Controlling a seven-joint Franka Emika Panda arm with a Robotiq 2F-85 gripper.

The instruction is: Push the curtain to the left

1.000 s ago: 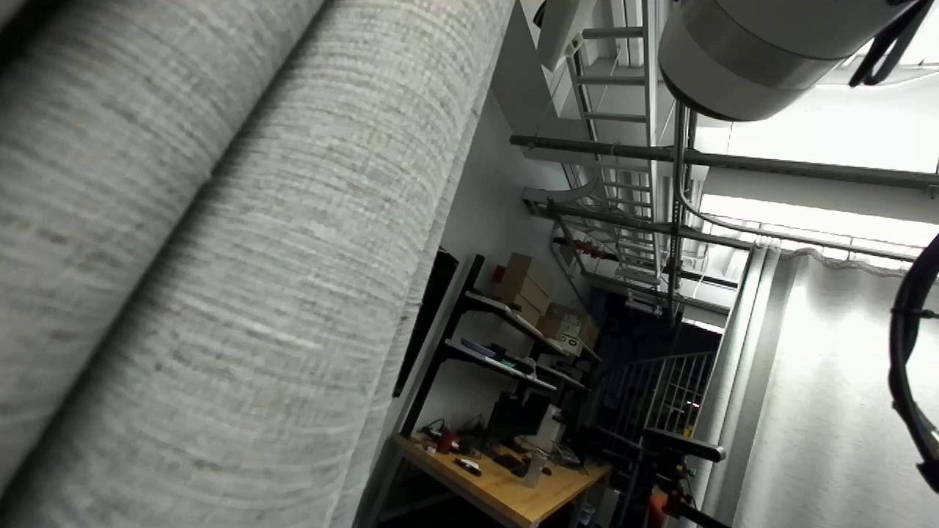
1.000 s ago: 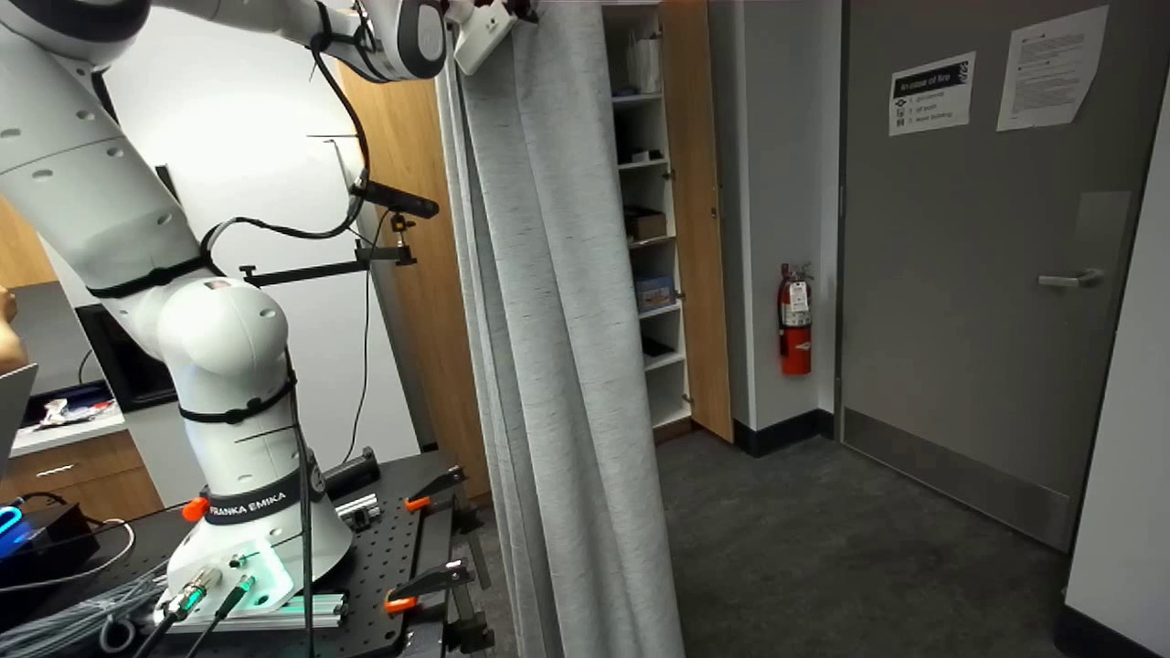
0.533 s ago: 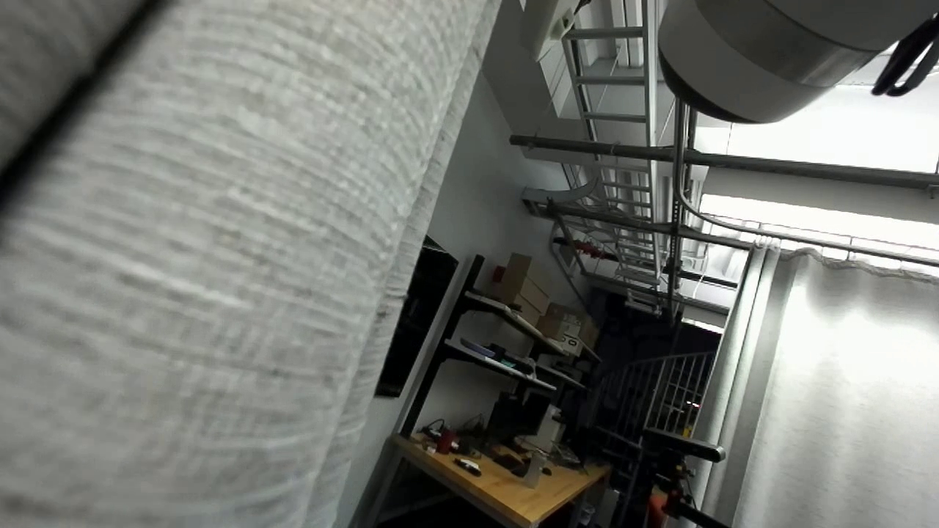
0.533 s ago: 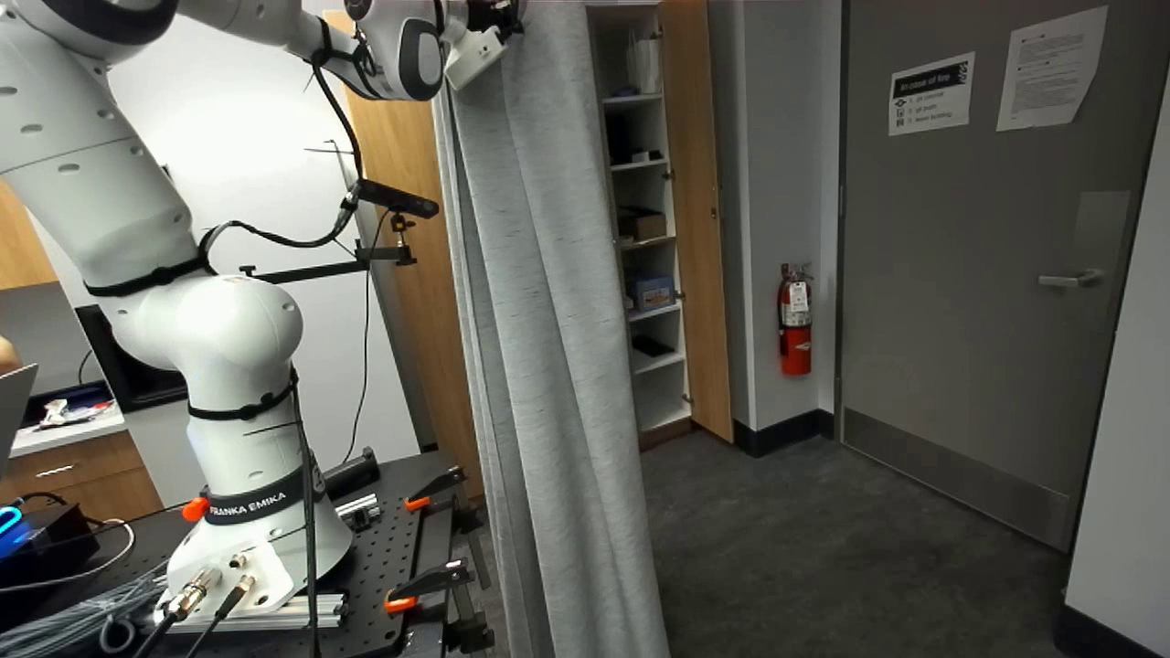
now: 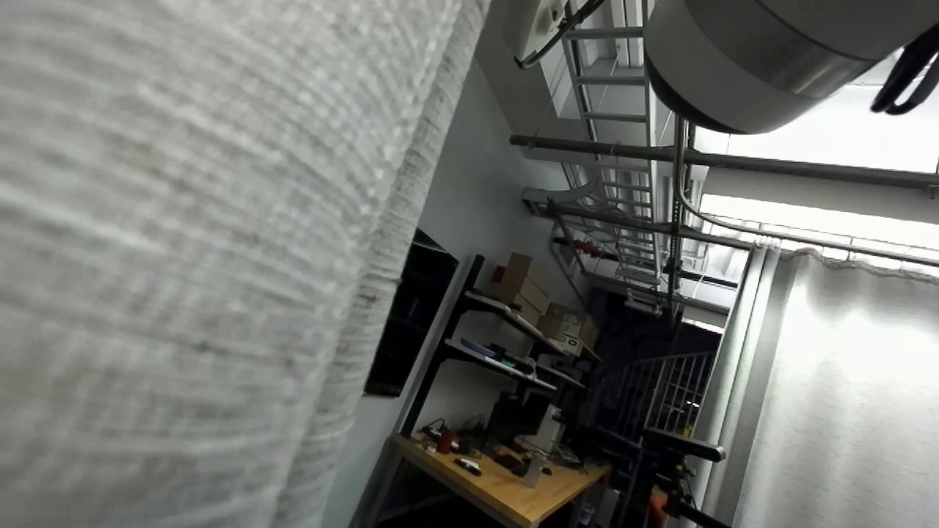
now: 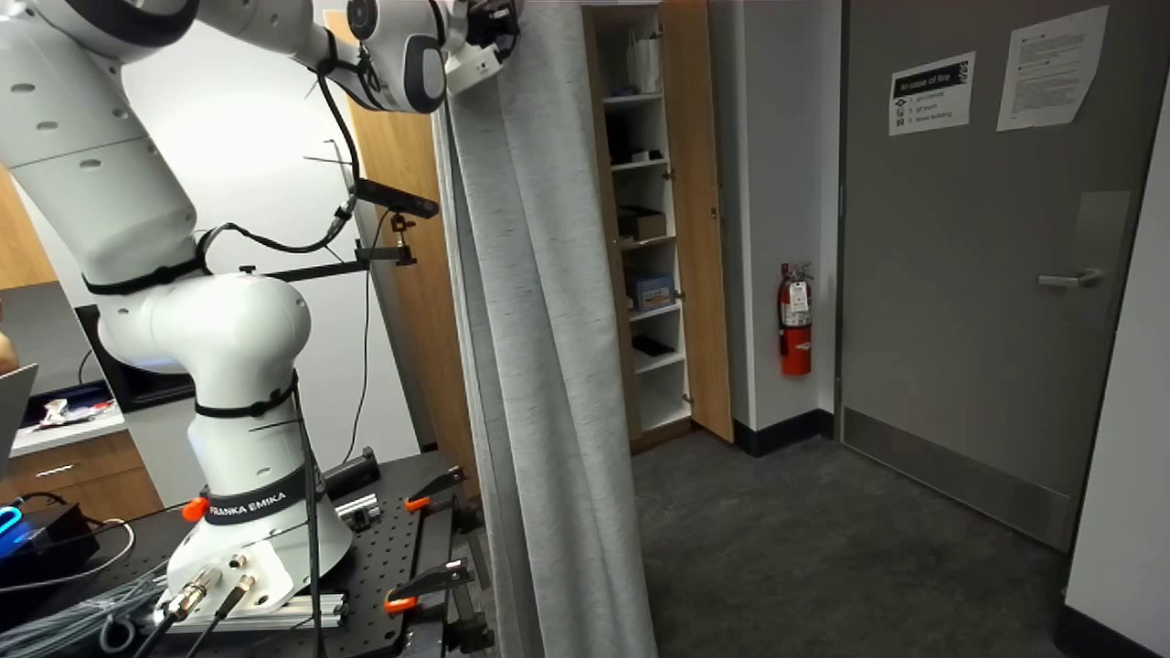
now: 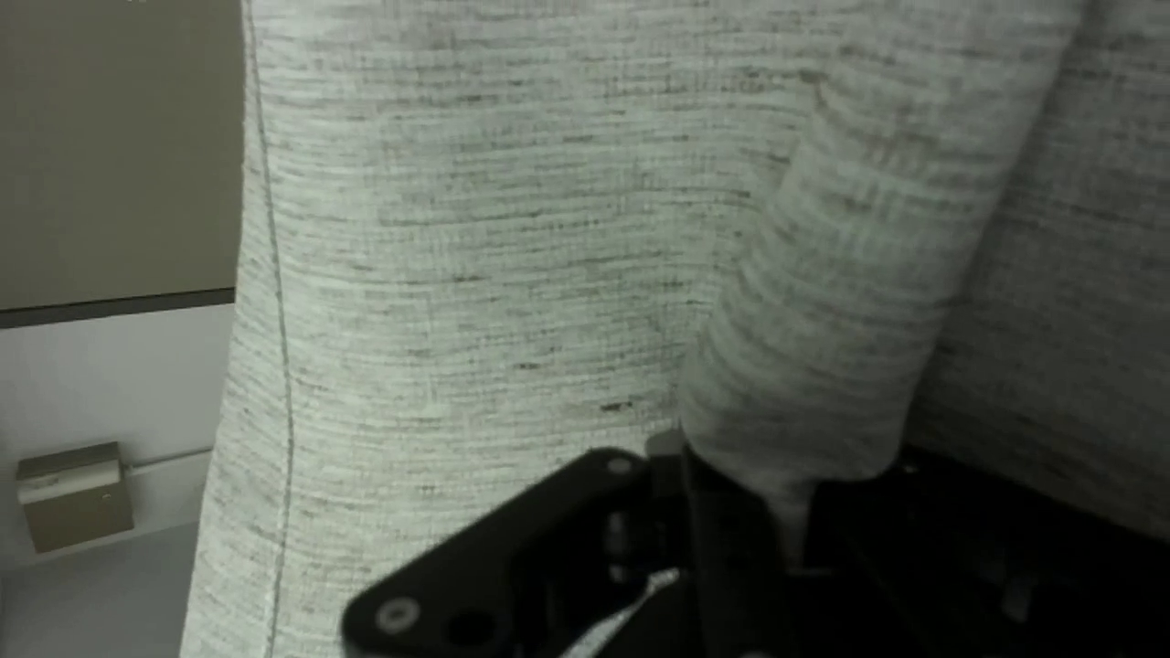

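Observation:
The curtain (image 6: pixel 558 302) is a large heather-grey drape with deep vertical folds. In an exterior view it hangs just right of the arm, from the top edge down past the bottom edge. It also fills the left half of an exterior view (image 5: pixel 205 242), very close to the camera, and most of the wrist view (image 7: pixel 494 228). My gripper (image 7: pixel 795 503) is shut on a pinched fold of the curtain, which bunches out above the fingers. In an exterior view my gripper (image 6: pixel 494 26) is at the top edge against the curtain; its fingertips are hidden there.
A camera on a bracket (image 6: pixel 395 197) stands between the arm and the curtain. An open cabinet (image 6: pixel 696 228), a fire extinguisher (image 6: pixel 795 320) and a door (image 6: pixel 969 274) lie beyond. A pale sheer curtain (image 5: pixel 843 381) and a wooden desk (image 5: pixel 513 491) show in an exterior view.
The curtain has shifted left in both exterior views, showing more of the cabinet. It has come closer to a camera. My gripper has moved slightly left and down with it.

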